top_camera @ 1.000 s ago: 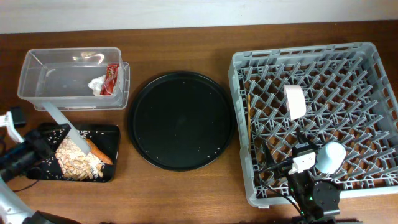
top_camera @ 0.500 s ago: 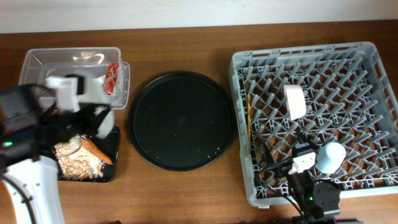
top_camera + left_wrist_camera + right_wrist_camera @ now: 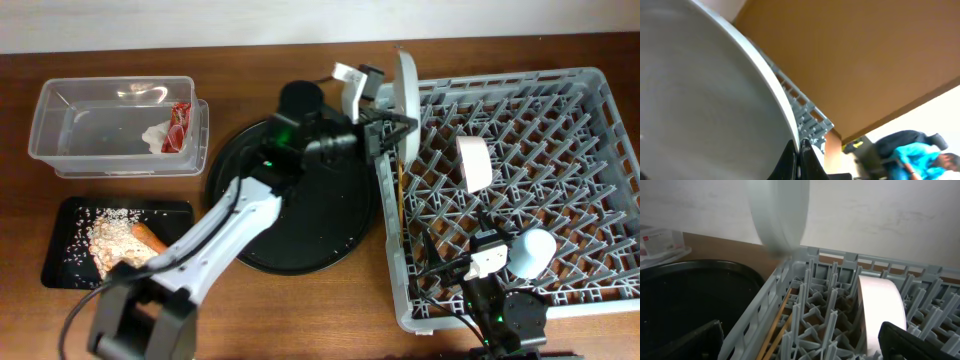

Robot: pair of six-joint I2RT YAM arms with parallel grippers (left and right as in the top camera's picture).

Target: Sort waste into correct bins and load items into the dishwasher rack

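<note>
Grey plastic rack (image 3: 560, 140), smooth pale plate (image 3: 408, 90), wooden table (image 3: 320, 320), clear plastic tub (image 3: 90, 135)

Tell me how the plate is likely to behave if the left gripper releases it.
The plate looks stiff and probably smooth, so it may slip: the left gripper pinches only its thin rim. It stands on edge, so it could roll or tip unless pegs of the rack flank it. Its material cannot be told; a drop might chip it.

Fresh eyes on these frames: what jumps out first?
The left claw stretched across the table, gripping a pale round plate on edge at the left rim of the large square grey plastic rack. Then the large round black tray at the centre.
</note>
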